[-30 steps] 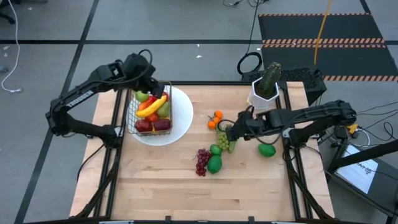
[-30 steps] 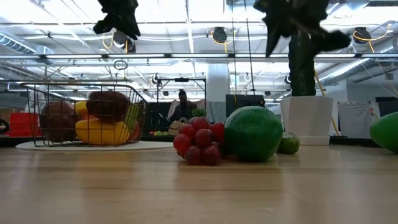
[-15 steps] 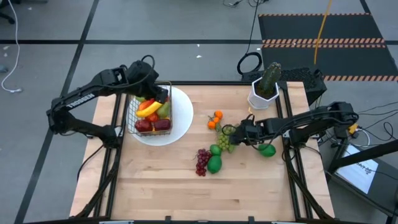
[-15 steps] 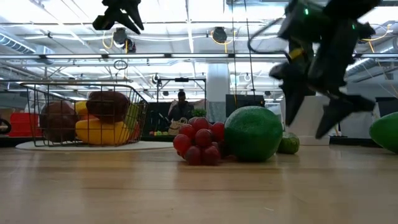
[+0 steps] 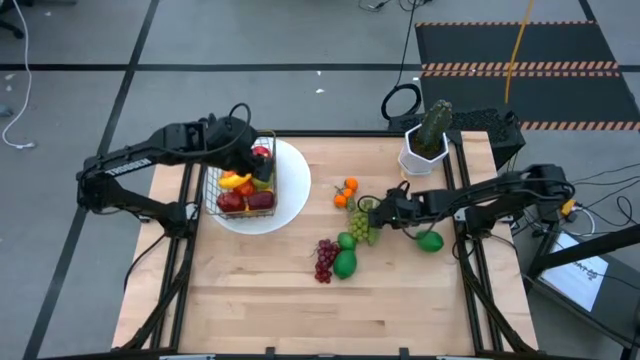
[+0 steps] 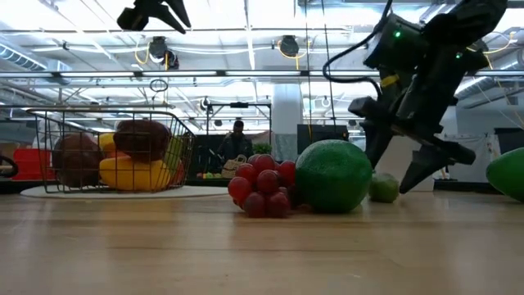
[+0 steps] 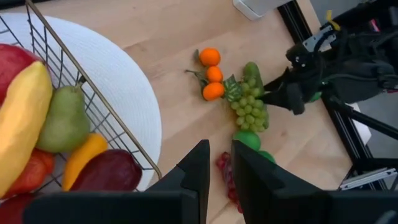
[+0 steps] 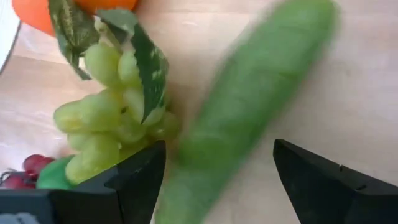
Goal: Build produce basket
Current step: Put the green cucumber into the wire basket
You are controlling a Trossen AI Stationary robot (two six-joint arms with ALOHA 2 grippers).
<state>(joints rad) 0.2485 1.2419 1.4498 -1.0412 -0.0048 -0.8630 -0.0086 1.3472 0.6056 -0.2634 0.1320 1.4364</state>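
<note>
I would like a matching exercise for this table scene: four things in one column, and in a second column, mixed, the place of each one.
Things:
1. banana
2. cucumber
3. basket
4. red grapes

Places:
A. on the white plate
B. between the open fingers of the right end effector
C. inside the wire mesh, beside a red apple
D. on bare wood, next to a round green fruit

Pairs: 1-C, 2-B, 3-A, 4-D
</note>
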